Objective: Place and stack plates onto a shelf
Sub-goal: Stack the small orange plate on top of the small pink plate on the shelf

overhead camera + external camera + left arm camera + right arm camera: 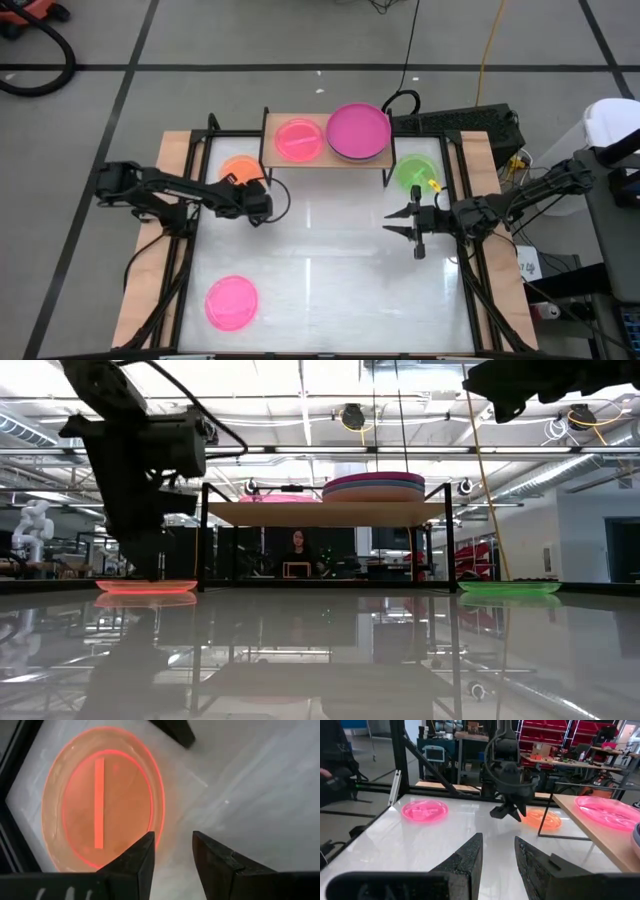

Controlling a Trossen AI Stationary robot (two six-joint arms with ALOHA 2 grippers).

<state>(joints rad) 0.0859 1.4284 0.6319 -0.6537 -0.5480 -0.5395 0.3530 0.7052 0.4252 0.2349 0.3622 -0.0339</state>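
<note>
An orange plate lies flat on the white table, left of the shelf. My left gripper is open and tipped downward, low over the plate's rim on the side toward the table's middle. One finger is over the rim and the other over bare table. The shelf carries a hot-pink plate and a stack topped by a magenta plate. A green plate lies right of the shelf, and another hot-pink plate lies near the front left. My right gripper hovers level and open, holding nothing.
The shelf's thin black legs stand close beside the orange plate. Black frame rails and wooden edges border the table. Bare white tabletop lies between the two arms. A person sits in the room beyond the table.
</note>
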